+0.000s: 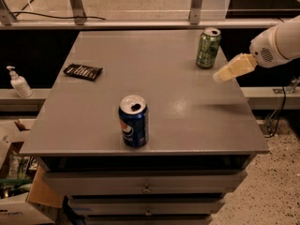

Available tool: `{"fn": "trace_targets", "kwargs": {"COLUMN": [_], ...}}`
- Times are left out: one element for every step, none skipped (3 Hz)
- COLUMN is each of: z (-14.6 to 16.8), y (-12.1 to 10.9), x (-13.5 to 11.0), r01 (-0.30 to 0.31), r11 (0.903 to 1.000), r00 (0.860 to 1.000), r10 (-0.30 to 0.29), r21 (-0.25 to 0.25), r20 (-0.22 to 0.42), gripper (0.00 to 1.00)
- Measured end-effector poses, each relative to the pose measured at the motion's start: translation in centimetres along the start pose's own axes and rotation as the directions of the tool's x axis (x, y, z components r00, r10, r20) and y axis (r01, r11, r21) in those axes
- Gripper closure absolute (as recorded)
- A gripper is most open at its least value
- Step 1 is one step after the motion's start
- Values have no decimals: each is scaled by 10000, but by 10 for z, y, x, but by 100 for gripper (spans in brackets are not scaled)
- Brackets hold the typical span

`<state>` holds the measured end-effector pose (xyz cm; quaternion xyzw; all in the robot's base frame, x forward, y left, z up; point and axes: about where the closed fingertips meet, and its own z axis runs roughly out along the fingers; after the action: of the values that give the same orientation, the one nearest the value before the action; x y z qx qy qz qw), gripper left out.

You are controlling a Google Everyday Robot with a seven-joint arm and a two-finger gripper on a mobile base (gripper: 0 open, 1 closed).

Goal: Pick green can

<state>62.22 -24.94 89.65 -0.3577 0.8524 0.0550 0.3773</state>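
Note:
The green can (208, 48) stands upright near the far right corner of the grey table (159, 74); it has a green body with pale mottled markings and a silver top. My gripper (221, 75), with pale yellowish fingers on a white arm, reaches in from the right edge. It hovers just right of and a little nearer than the can, apart from it and holding nothing.
A blue Pepsi can (134, 121) stands upright near the table's front edge. A dark flat packet (83, 71) lies at the left. A white pump bottle (18, 83) stands on a ledge left of the table. Drawers sit below the tabletop.

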Motion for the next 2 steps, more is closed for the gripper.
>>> {"fn": "trace_targets", "kwargs": {"z": [25, 55], "y": [-8, -21], "x": [-5, -13], "r01": [-671, -1279], "r11": [9971, 9895], "r00": [9955, 9777], "r10": [692, 1373], "r21": [-351, -681], "r20": [642, 1592], "gripper": [0, 0]}}
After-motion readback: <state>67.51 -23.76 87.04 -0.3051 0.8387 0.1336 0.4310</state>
